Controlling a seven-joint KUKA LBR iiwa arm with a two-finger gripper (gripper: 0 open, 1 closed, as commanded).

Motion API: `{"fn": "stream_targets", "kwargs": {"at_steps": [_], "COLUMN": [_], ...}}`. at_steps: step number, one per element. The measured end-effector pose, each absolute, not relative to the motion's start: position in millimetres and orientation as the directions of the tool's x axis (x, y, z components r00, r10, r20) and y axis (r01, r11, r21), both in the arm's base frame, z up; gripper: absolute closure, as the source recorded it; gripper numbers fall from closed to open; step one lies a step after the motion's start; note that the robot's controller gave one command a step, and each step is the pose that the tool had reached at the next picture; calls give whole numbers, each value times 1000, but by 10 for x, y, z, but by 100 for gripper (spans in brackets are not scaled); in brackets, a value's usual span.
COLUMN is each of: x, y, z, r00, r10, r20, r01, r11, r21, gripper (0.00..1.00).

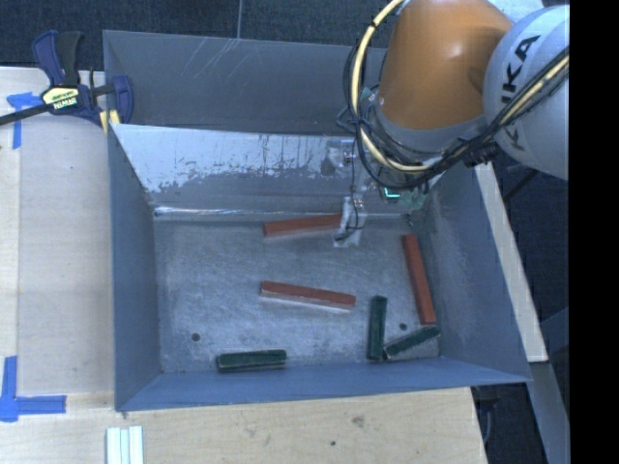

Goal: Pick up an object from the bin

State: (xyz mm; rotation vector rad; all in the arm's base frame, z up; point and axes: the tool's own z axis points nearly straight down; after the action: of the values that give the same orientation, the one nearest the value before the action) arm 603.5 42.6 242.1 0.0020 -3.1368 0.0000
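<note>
Currently, stock in grey bin [135, 288], 6 pcs, all lying flat on the floor:

1. Far red-brown stick [302, 227]: runs along foot of far wall, prob. lodged there by the wall. Gripper [348, 226], below orange wrist cover [435, 56], sits at its right end; touching or just above, can't say. Jaw state: can't tell from this angle. Likely the pick target, judged by position only.
2. Middle red-brown stick [307, 296]: mid-floor, well apart from the rest, so easiest access.
3. Right red-brown stick [419, 280]: close along right wall, little room on that side.
4. Inner green stick [375, 329] & corner green stick [411, 340]: ends meet near front right corner; moving one would prob. shift the other.
5. Front green stick [250, 361]: by front wall, alone.
</note>
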Motion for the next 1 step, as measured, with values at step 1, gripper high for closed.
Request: {"fn": "stream_targets", "kwargs": {"at_steps": [1], "x": [5574], "y": [603], "z": [1002], "r00": [-910], "r10": [-415], "r20": [4], "r01": [-415], "r11": [910], "r21": [2], "gripper": [0]}}
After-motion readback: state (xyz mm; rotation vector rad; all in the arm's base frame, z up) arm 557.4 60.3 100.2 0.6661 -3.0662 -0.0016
